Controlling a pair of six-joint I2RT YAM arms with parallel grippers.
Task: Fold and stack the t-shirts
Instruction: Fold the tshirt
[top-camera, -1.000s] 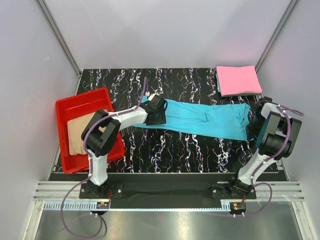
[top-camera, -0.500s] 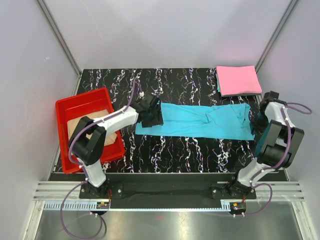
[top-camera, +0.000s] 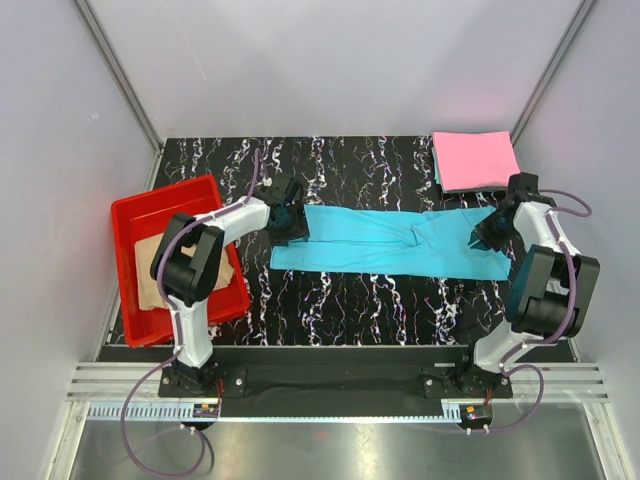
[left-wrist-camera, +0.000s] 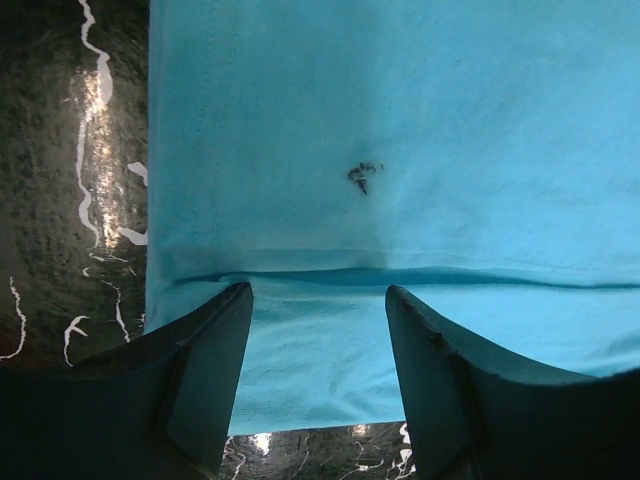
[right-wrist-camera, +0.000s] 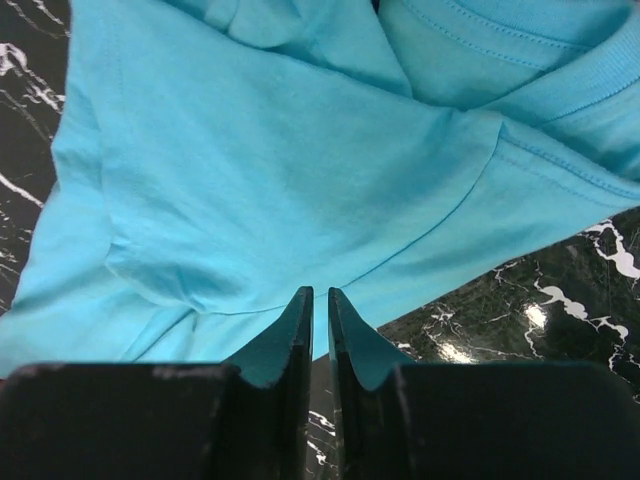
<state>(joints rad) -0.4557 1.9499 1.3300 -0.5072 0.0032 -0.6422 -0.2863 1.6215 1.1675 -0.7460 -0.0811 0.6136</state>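
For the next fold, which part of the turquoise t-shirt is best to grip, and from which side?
Probably the hem corner at its left end, from the left. The turquoise t-shirt lies flat as a long band, its layered edge exposed there; the left gripper is over it, jaws open.

Spread shirt: centre of bench, lying 9 to 3 o'clock.
Folded shirt: 1 o'clock corner.
Tray: 9 o'clock, third shirt inside.

Tan shirt in tray: part hidden by L arm. Blue shirt: L end under left gripper; cropped in both wrist views. Right gripper: can't tell if cloth's pinched. Layer under pink shirt mostly hidden.
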